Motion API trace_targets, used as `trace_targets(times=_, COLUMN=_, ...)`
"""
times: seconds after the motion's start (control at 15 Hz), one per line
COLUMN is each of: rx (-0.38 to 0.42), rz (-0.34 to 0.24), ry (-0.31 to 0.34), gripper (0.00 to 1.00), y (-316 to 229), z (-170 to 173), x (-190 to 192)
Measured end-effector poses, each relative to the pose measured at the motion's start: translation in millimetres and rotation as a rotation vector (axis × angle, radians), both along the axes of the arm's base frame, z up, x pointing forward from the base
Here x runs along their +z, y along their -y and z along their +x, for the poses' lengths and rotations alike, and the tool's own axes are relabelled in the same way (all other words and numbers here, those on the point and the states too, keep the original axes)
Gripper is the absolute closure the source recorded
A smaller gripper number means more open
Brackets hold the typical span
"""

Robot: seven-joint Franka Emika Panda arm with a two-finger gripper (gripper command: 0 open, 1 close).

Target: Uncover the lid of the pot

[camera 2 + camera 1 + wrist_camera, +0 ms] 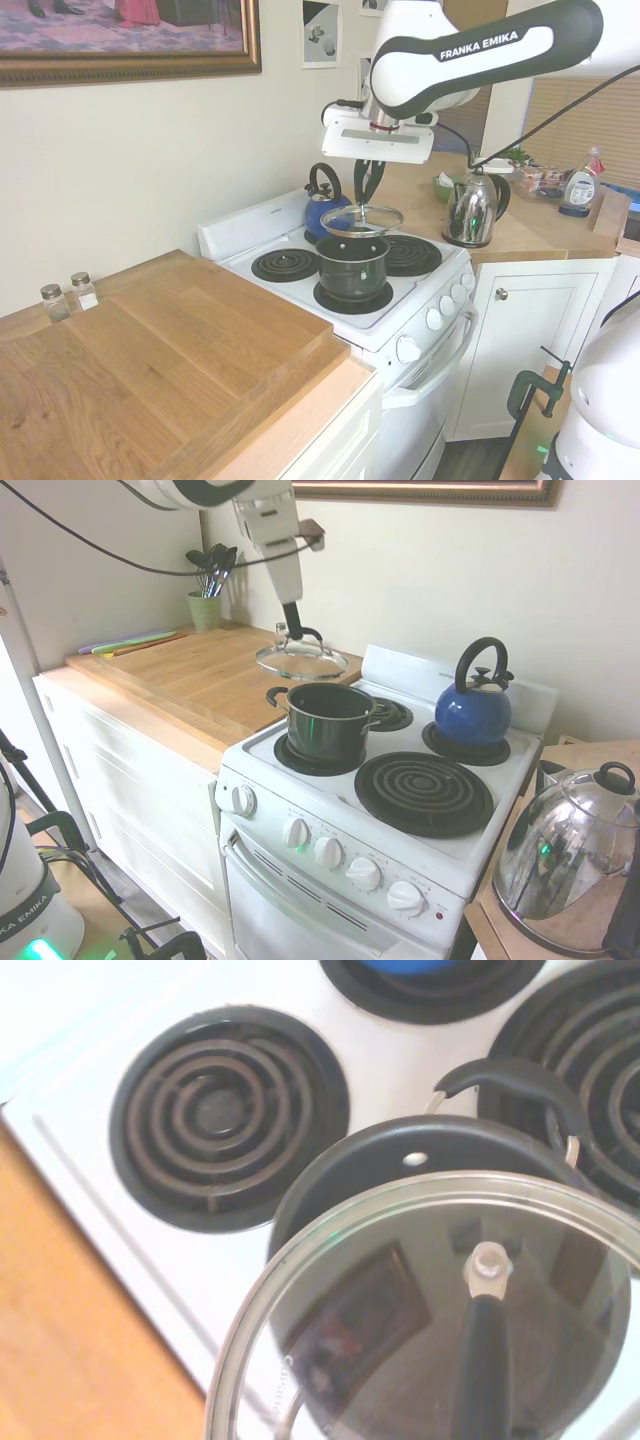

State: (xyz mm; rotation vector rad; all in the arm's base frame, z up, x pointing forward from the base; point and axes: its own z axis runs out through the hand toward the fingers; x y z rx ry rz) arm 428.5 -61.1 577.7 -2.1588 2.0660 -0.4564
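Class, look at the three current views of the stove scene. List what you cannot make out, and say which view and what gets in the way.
- Inside of the pot: too dark in both exterior views; in the wrist view the lid covers it with reflections.
- Grip on the lid's handle: the gripper is too small to show its fingers.
- Steel kettle: cut off by the first exterior view's right edge.
- Stove knob markings: too small.

The lid [302, 660] is clear, glossy glass with a shiny metal rim and a matt black handle. The pot [327, 720] is dark, semi-gloss metal with a dark rim. The stove [440, 855] is smooth white enamel; its coil burners [424, 792] are dull black metal. The blue kettle [473, 712] is glossy enamel, the steel kettle [565, 865] mirror-polished. The countertop [190, 675] is matt, grained wood.
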Motion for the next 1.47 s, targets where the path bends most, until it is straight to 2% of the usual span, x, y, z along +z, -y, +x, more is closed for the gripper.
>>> trace_targets(times=0.27, rx=0.077, rz=-0.111, ry=0.007, gripper=1.0, y=-110, z=-10, x=16)
trace_targets(times=0.47, rx=0.169, rz=-0.201, ry=0.001, gripper=1.0, y=-200, z=-15, x=4)
trace_targets(times=0.6, rx=0.237, rz=-0.235, ry=-0.019, gripper=1.0, y=-241, z=-3, x=-12)
trace_targets(times=0.73, rx=0.298, rz=-0.239, ry=-0.065, gripper=1.0, y=-262, z=25, x=-37)
trace_targets(times=0.93, rx=0.38, rz=-0.227, ry=-0.152, gripper=1.0, y=-285, z=65, x=-98)
trace_targets(times=1.07, rx=0.421, rz=-0.222, ry=-0.192, gripper=1.0, y=-298, z=73, x=-129)
trace_targets(times=1.47, rx=0.465, rz=-0.213, ry=-0.223, gripper=1.0, y=-292, z=75, x=-156)
